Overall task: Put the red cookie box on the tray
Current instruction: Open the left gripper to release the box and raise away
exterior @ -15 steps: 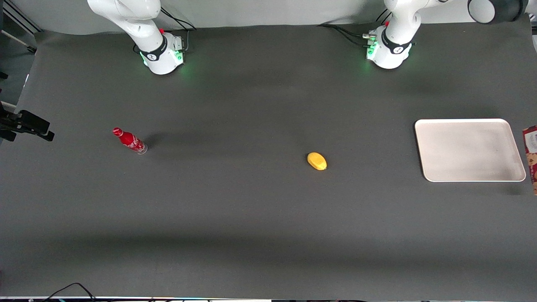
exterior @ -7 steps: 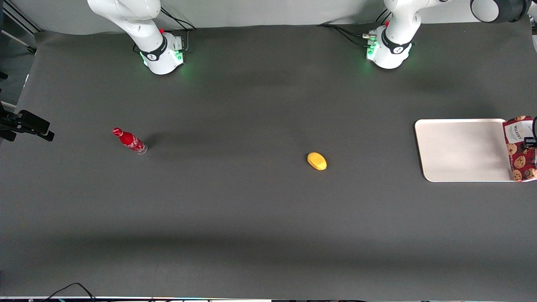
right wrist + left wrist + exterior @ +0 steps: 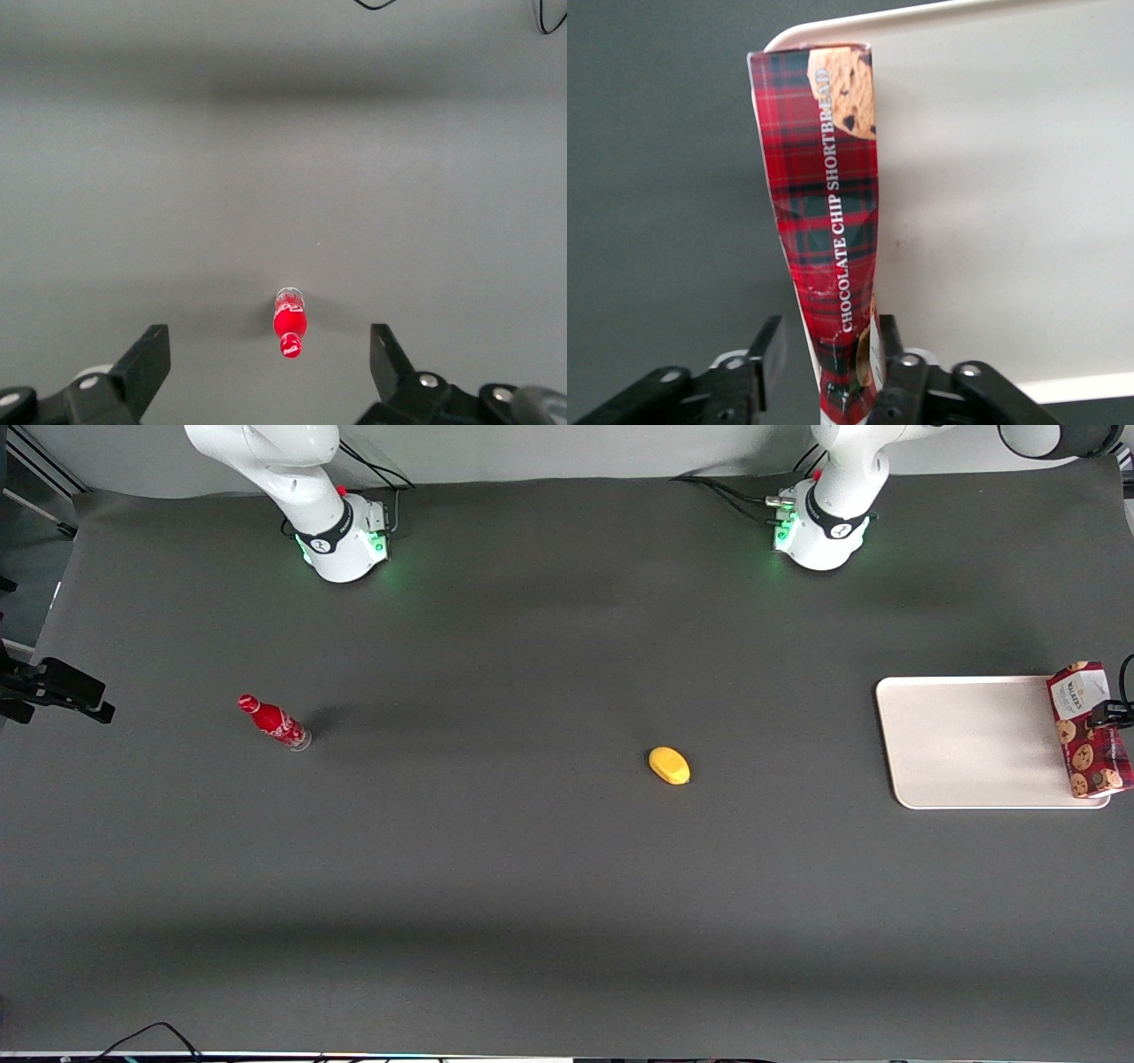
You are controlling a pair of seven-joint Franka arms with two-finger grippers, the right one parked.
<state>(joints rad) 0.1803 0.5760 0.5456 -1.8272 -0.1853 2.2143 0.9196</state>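
- Three loose things show in the front view on the dark desk (image 3: 532, 868): a small red soda bottle (image 3: 274, 723) toward the parked arm's end, a yellow lemon-like fruit (image 3: 669, 765) near the middle, and the tray (image 3: 974, 742) toward the working arm's end. The red cookie box (image 3: 1086, 730) hangs over the tray's outer edge, its white label end farther from the camera. The end effector (image 3: 1112, 713) is letting go of it at the frame's border.
- One long face of the red cookie box (image 3: 828, 230) fills the left wrist view, tartan-printed and reading "CHOCOLATE CHIP SHORTBREAD". The end effector (image 3: 830, 363) is opening around its near end, a black finger (image 3: 769, 350) on each side. Under the box lies the tray (image 3: 1010, 195), with its rim running along beneath it.
- Only the soda bottle (image 3: 289, 323) shows in the right wrist view, on the desk (image 3: 283, 159).
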